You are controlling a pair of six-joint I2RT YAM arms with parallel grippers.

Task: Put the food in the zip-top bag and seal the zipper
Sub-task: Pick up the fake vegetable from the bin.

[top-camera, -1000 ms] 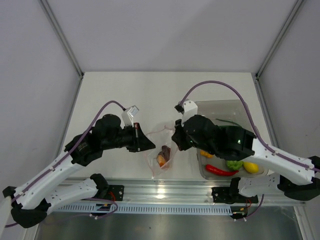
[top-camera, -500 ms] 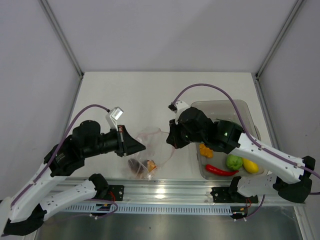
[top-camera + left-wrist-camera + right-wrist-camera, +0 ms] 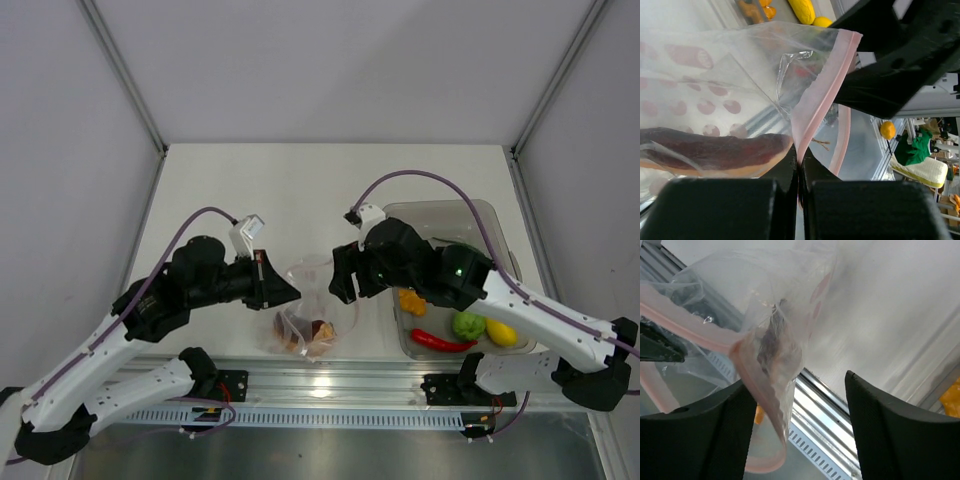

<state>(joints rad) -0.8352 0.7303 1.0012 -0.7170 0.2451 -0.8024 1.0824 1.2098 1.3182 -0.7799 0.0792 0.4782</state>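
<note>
Pink zipper (image 3: 822, 85) sits clamped in left fingers (image 3: 715, 210); right fingers (image 3: 890, 440) gape around bag (image 3: 740, 290).

Clear zip-top bag (image 3: 325, 298) open, pink zipper (image 3: 823, 84) unsealed, reddish-brown piece (image 3: 715, 150) inside

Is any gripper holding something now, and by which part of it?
The left gripper pinches the zip-top bag by its pink zipper strip. The right gripper is open and grips nothing.

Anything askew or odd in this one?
The zip-top bag hangs crumpled from the left gripper, shut on the pink zipper, which bends sharply at the pinch. The right gripper is open beside the mouth, gripping nothing.
</note>
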